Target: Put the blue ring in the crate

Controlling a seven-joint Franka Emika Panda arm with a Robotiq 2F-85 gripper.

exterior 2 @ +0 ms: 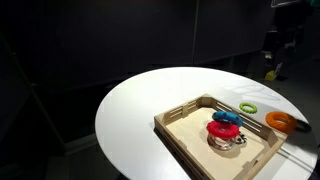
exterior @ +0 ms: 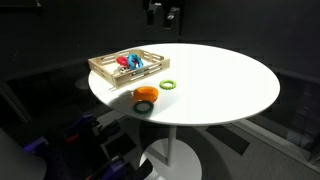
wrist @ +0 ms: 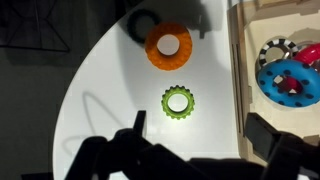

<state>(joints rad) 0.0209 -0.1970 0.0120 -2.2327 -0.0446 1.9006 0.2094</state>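
The blue ring (exterior: 135,63) lies inside the light wooden crate (exterior: 108,72), resting on a red ring (exterior 2: 222,132). It shows in both exterior views (exterior 2: 227,118) and at the right edge of the wrist view (wrist: 268,82). The crate's wall runs down the right side of the wrist view (wrist: 238,60). My gripper (wrist: 203,135) is open and empty. It hangs high above the table (exterior: 162,16), over the white top beside the crate, with the pale green ring below it.
A pale green ring (wrist: 179,101) and an orange ring (wrist: 169,45) lie on the round white table (exterior: 230,80) beside the crate. A black-and-white patterned ring (wrist: 275,50) lies in the crate. The surroundings are dark. The table edge curves close to the orange ring.
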